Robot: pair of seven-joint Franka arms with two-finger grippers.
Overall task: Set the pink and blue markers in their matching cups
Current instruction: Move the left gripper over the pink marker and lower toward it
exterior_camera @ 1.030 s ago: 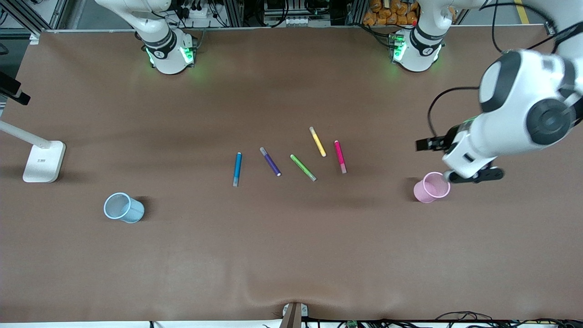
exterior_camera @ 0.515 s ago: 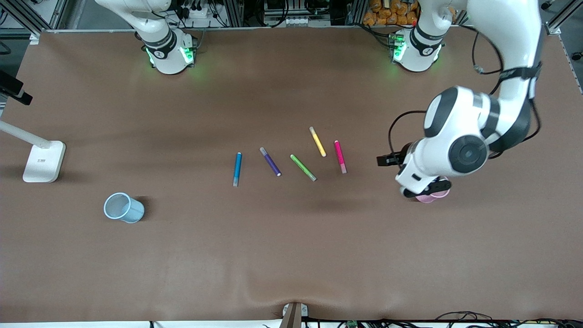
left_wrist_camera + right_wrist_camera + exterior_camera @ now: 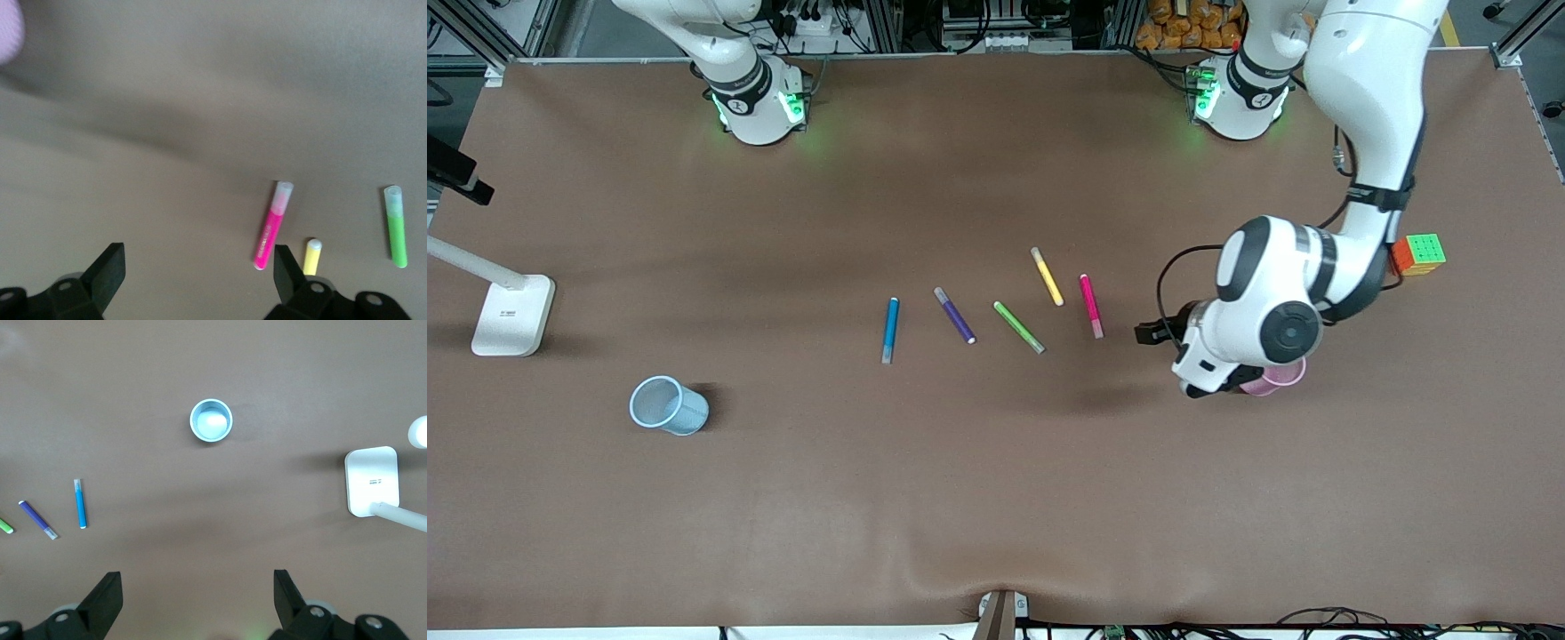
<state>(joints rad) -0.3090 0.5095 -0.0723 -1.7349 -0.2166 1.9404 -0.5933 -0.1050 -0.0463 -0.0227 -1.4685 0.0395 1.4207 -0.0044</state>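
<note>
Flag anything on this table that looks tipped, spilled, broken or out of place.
Nothing is tipped, spilled or broken. The blue cup stands upright, and so does what shows of the pink cup. The pens lie loose and unaligned. One stray: a colourful puzzle cube beside the left arm's elbow, unrelated to pens or cups.

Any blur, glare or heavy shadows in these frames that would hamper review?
Front view: even light, soft shadows beside the blue cup, green glow at both bases. Left wrist view: smeared, pink marker soft-edged, a broad shadow band across the table. Right wrist view: sharp, lamp casting a mild shadow.
</note>
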